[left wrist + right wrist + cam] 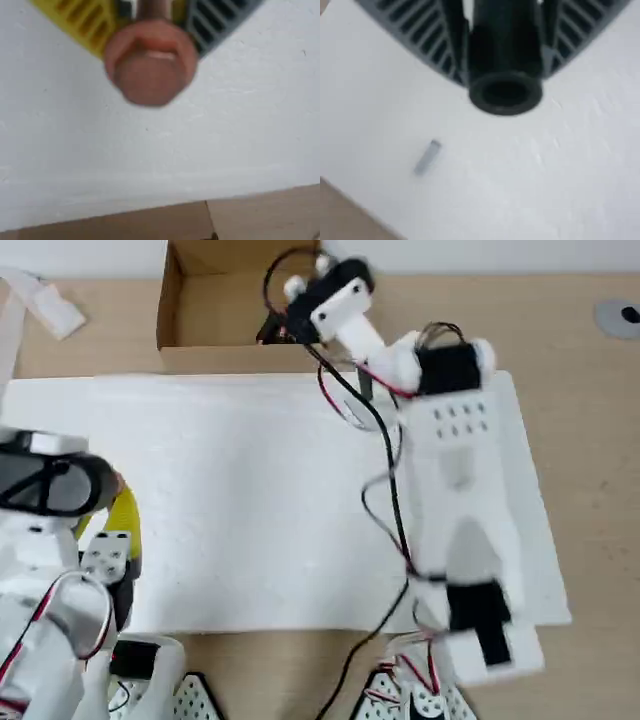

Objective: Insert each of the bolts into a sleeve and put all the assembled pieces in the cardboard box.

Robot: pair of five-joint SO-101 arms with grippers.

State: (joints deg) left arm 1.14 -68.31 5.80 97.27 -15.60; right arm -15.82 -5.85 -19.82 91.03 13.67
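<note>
Left gripper [150,20], clamped on the bolt [150,70], hangs over bare mat [150,150]. Nothing lies under it and nothing ahead, just open white out to the mat's edge, then the box and table [125,225]. Right gripper [505,50], closed round the sleeve [505,92], has one obstacle: a small grey piece [427,157] flat on the mat near the sleeve's mouth, apart from it. Its own cables [390,470] trail across the mat behind. The box [230,358] wall stands close by. Between the grippers, wide free mat.

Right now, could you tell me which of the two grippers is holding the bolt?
The left gripper: it is shut on a pinkish-brown bolt with a rounded head, whereas the right gripper is shut on a black hollow sleeve.
</note>
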